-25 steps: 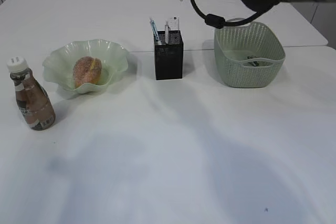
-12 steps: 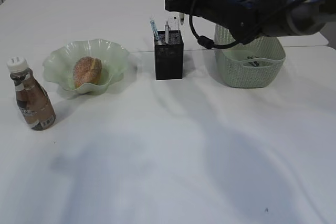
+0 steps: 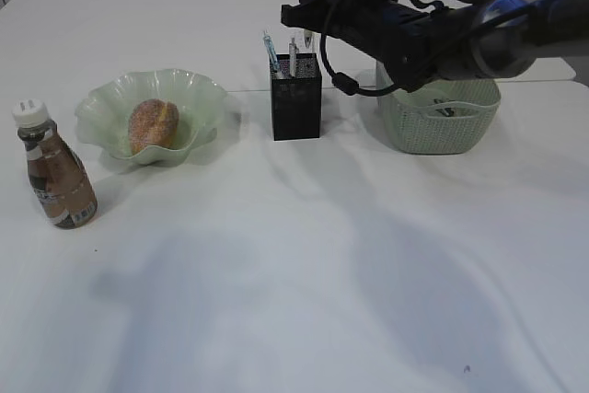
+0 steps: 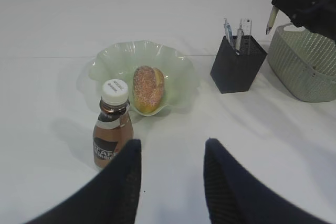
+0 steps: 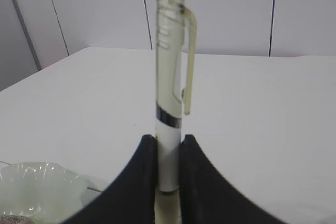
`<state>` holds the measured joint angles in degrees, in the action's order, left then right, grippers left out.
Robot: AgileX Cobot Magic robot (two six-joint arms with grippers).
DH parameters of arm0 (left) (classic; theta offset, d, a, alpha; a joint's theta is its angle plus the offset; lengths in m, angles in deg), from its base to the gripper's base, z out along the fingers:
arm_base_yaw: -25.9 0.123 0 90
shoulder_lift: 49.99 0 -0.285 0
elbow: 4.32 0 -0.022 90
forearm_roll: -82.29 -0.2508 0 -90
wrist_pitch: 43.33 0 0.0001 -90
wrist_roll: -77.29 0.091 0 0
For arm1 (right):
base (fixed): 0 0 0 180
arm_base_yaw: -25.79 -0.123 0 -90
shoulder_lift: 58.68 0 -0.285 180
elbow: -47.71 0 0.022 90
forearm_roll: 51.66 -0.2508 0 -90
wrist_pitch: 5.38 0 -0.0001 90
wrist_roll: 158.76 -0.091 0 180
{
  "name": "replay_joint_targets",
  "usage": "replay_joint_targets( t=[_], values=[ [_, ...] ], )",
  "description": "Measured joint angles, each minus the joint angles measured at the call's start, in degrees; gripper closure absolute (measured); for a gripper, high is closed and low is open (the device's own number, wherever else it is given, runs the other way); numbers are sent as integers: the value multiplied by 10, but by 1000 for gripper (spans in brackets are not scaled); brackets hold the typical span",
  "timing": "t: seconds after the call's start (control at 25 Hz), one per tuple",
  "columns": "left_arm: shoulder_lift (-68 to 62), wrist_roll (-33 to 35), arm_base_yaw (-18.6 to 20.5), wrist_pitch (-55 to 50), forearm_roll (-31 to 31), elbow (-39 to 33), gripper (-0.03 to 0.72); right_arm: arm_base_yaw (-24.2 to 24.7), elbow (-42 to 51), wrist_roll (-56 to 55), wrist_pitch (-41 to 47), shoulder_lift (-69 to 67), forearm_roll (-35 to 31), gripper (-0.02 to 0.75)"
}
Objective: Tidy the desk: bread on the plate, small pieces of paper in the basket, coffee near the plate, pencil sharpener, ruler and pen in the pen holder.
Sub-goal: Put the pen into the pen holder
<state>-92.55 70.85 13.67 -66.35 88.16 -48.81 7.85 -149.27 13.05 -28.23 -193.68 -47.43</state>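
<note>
One pen (image 5: 170, 103) remains to be put away, and my right fingers (image 5: 168, 161) are clamped on its lower barrel, holding it upright with its long axis vertical and its clip end up. I carry it above the far half of the bench (image 3: 276, 273), just over and slightly to the right of the black pen holder (image 3: 295, 108), which already has a few items standing in it. By my reckoning the move ahead is a short shift left and a straight drop, so the pen's tip must line up with the holder's open mouth. My right arm is plainly the nearer one. My left fingers (image 4: 170, 182) hang open and empty over the near-left part of the bench, above the coffee (image 4: 111, 124). Bread (image 3: 153, 125) sits in the plate (image 3: 198, 89), and the basket (image 3: 442, 126) stands toward the far-right edge.
</note>
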Motion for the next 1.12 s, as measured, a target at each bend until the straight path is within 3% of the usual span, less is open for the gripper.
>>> replay_joint_targets(
  t=[1.12],
  values=[
    [-1, 0, 0, 18, 0, 0, 413, 0, -69, 32, 39, -91, 3, 645]
  ],
)
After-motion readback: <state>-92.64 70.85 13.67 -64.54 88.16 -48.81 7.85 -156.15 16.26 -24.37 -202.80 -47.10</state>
